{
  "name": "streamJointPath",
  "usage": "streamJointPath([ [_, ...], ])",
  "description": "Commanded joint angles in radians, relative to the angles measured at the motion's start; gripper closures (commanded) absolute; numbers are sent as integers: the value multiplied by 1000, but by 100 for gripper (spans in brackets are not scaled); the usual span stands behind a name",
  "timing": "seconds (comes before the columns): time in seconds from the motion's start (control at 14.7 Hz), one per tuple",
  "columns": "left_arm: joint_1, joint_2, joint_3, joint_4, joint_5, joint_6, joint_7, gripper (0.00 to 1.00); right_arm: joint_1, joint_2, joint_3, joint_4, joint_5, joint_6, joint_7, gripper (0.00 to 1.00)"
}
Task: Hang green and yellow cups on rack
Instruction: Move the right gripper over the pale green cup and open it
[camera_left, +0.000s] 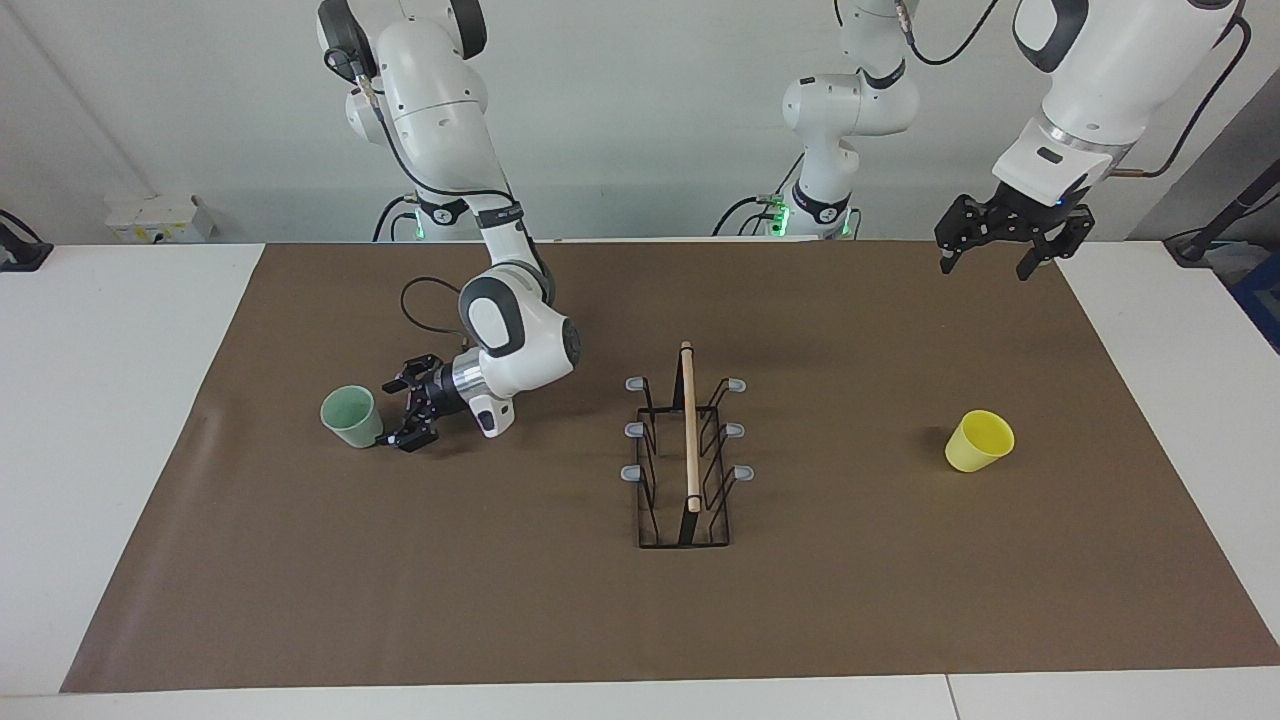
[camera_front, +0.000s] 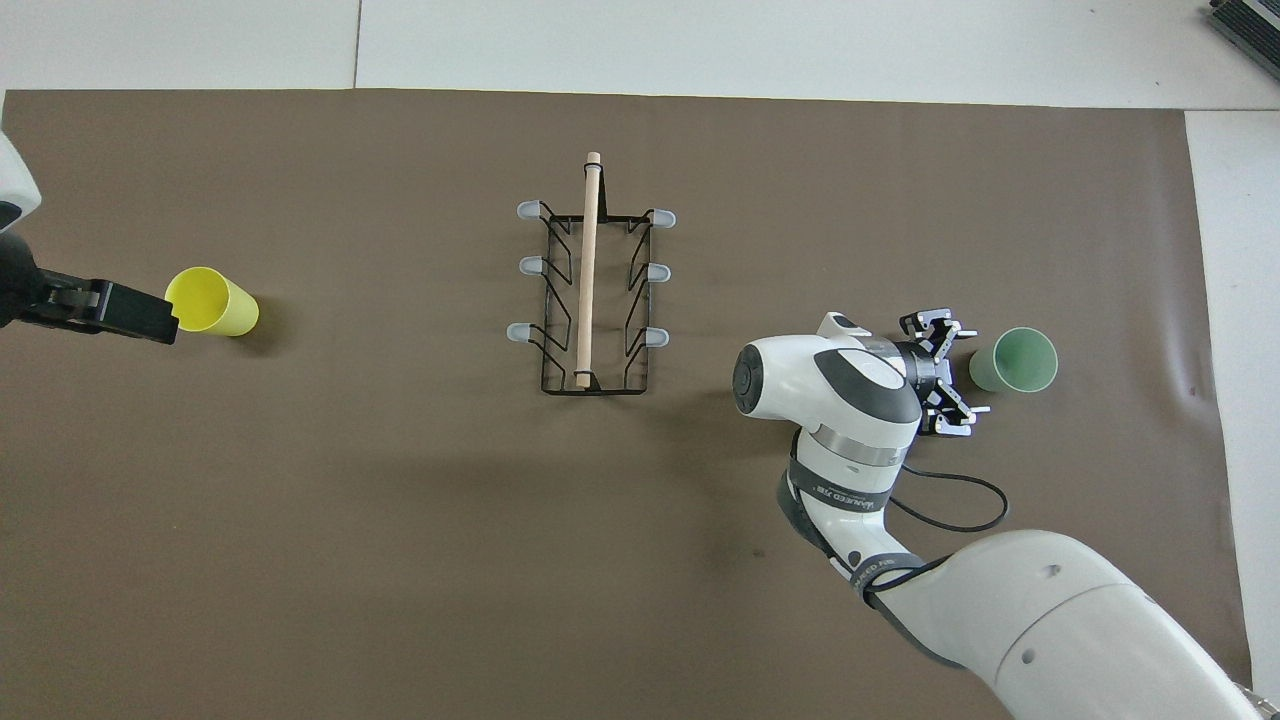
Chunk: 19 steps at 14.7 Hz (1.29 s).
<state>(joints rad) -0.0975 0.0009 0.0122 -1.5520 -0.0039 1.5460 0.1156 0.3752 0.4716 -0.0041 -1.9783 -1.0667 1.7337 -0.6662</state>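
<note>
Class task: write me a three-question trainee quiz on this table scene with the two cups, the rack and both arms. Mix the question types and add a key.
1. True or false: the green cup hangs on the rack.
2. Which gripper is beside the green cup? A) right gripper B) left gripper
3. Fill in: the yellow cup stands toward the ____ arm's end of the table.

Key: 1 false, it stands on the brown mat; 2 A, with open fingers, not gripping; 3 left.

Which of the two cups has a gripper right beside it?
The green cup: the right gripper, open, is low beside it. The yellow cup stands alone; the left gripper waits high up.
</note>
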Motion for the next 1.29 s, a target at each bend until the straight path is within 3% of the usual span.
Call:
streamJointPath([
  [0.0,4,-30,-1,-33,10,-3,2,0,1,-4,3,-19,-35,-7,49,0],
  [1.23,4,-30,-1,-33,10,-3,2,0,-90,4,3,-67,-206,102,85,0],
])
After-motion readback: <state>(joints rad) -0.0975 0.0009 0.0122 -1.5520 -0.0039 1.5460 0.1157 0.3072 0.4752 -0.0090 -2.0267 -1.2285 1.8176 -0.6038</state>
